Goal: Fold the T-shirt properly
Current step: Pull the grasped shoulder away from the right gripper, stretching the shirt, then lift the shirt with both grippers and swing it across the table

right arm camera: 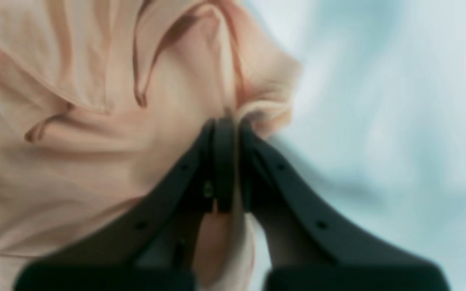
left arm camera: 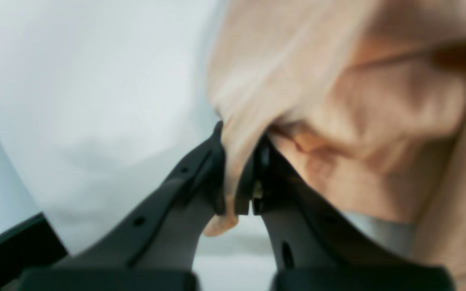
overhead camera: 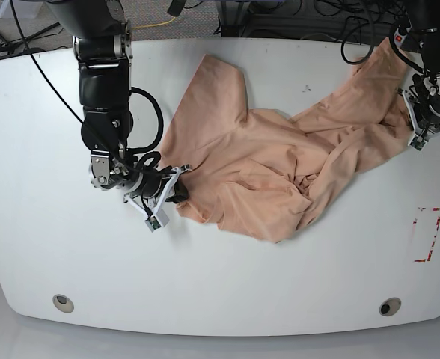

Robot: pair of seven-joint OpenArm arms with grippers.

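Observation:
The peach T-shirt (overhead camera: 280, 161) lies crumpled across the middle and right of the white table (overhead camera: 40, 247), bunched and creased. In the base view my right gripper (overhead camera: 179, 190) sits at the shirt's lower left edge. Seen from the right wrist, that gripper (right arm camera: 227, 125) is shut on a fold of the T-shirt (right arm camera: 95, 133). My left gripper (overhead camera: 408, 112) is at the shirt's far right end. The left wrist view shows this gripper (left arm camera: 239, 133) shut on a bunch of the T-shirt (left arm camera: 338, 101), with cloth hanging between the fingers.
Two round holes (overhead camera: 63, 302) (overhead camera: 389, 307) mark the table's front corners. A red-and-white tape mark (overhead camera: 427, 234) lies on the right side. Cables (overhead camera: 302, 15) run along the floor beyond the far edge.

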